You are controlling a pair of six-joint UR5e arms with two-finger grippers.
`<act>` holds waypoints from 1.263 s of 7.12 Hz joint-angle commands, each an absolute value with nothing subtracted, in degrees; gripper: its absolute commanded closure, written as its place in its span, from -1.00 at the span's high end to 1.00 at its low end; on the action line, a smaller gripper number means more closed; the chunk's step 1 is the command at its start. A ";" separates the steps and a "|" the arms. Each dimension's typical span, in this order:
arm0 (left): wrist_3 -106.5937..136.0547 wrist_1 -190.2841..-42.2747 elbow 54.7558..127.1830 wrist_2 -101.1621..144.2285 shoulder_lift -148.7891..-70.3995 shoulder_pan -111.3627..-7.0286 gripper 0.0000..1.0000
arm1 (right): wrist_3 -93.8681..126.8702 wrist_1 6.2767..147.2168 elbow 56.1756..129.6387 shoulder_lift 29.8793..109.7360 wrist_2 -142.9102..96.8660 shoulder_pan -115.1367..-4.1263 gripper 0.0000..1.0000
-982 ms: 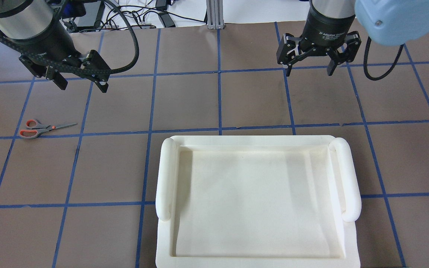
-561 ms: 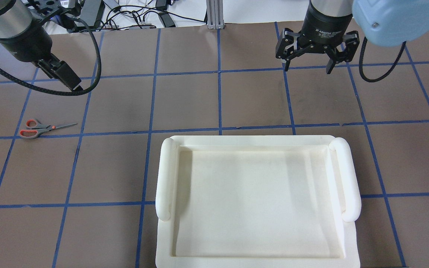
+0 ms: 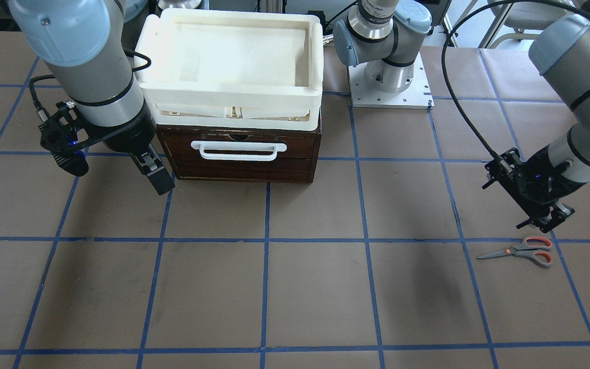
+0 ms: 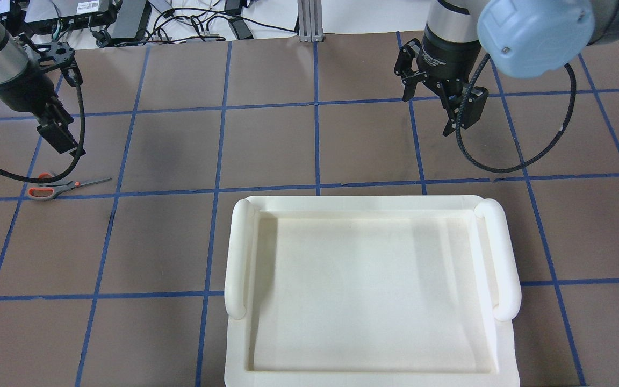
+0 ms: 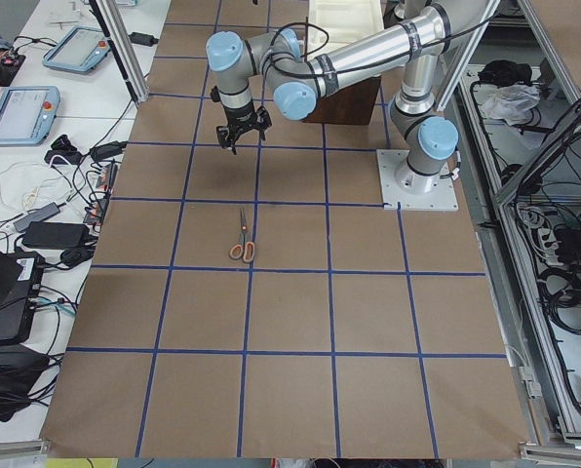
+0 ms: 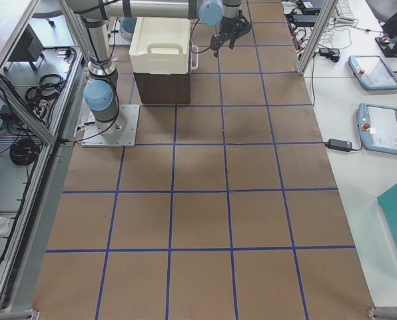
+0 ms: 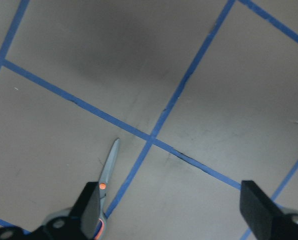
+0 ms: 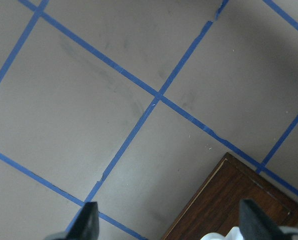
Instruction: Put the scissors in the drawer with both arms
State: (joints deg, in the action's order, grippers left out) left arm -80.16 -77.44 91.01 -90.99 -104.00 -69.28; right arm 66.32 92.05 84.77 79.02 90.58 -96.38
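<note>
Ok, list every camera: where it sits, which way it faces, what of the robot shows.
Front-facing: across the table, facing the robot; left tool near the scissors, right tool beside the drawer.
Overhead: behind the robot, looking forward and down; both tools, cream tub.
Exterior left: table's left end; left arm nearest.
Exterior right: opposite end; right arm nearest.
Left wrist: down past open fingers at scissors.
Right wrist: down at table, drawer corner.
Shared: scissors in front-facing and overhead.
</note>
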 commanded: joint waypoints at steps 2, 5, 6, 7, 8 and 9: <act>-95.91 -70.84 92.02 -93.06 -108.80 -68.04 1.00 | 89.85 91.84 84.81 73.67 90.62 -102.46 1.00; -108.75 -63.42 92.55 -89.64 -115.11 -60.30 0.99 | 96.39 91.58 84.81 70.41 89.74 -105.55 1.00; -110.81 -63.02 92.37 -89.82 -117.92 -59.16 0.96 | 97.55 91.67 84.81 68.83 89.56 -106.69 1.00; -119.27 -62.93 91.68 -90.09 -120.04 -57.67 0.94 | 97.65 91.15 84.81 68.12 88.60 -106.96 1.00; -120.66 -61.89 91.67 -90.70 -121.28 -57.40 0.94 | 97.65 90.53 84.81 67.94 87.29 -107.14 1.00; -124.24 -60.40 92.37 -94.10 -122.86 -57.39 0.95 | 97.65 89.22 84.81 67.68 86.75 -107.14 1.00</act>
